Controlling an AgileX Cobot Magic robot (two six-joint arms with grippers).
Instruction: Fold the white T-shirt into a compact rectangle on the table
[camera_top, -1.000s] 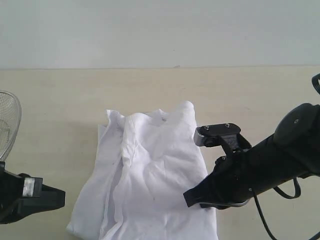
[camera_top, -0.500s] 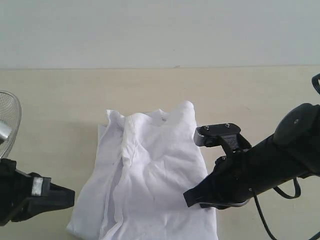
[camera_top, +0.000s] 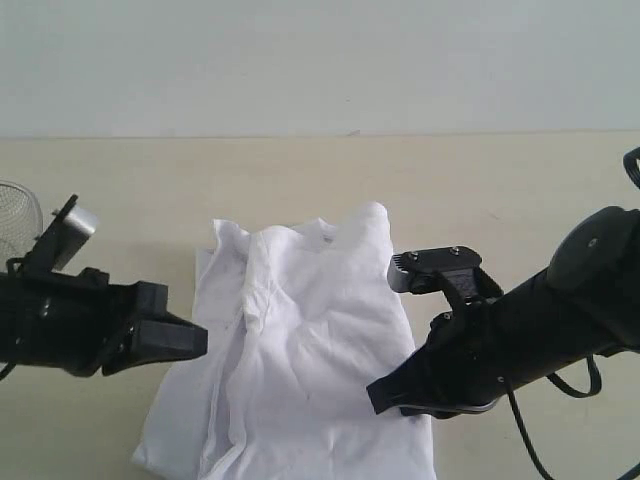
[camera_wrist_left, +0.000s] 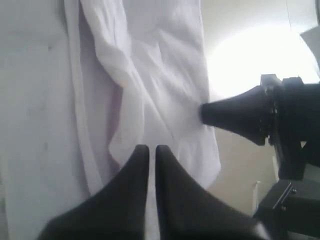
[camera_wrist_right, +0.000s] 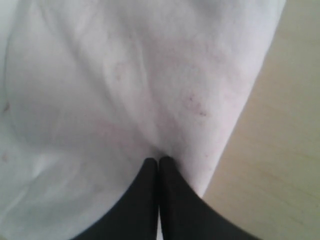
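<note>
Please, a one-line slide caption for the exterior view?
Closed left gripper and right gripper at opposite edges of a folded white cotton T-shirt on a pale beige wood-look table.

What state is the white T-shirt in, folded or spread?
Partly folded. The white T-shirt lies as a long, wrinkled strip with layers doubled over along one side, not yet a compact rectangle.

Open table (camera_top: 300, 170) beyond T-shirt (camera_top: 310, 330); basket (camera_top: 15, 205) left.

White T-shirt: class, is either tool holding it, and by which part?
The shut left tool holds nothing. The shut right tool touches the white cotton T-shirt at its side edge; whether cloth is pinched cannot be told.
</note>
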